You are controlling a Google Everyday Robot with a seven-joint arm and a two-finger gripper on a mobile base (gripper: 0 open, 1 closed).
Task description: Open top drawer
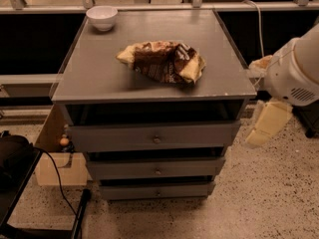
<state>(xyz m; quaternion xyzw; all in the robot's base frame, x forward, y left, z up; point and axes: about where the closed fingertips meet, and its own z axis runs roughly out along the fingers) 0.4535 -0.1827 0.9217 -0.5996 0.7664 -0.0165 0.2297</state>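
Hanging beside the right flank of the cabinet (99, 73), the gripper (266, 126) points down and slightly inward, higher than the tabletop and well clear of the top drawer. It is past the cabinet's corner rather than in front of the panel. It is spread wide open, and nothing appears to be held in it.

The top drawer is the tallest and widest of the three grey fronts, directly under the tabletop with a dark gap above it, and it does not look pulled out yet. Its long axis runs across the view, and its small round knob (156, 139) sits at the centre of the panel.

So the knob lies toward the left of the view from the gripper (and somewhat nearer the camera, since the panel faces that way). My guess is that the arm must swing round the corner to face the front before reaching in. The bowl (102, 17) and the crumpled bag (162, 61) on top are out of that path.
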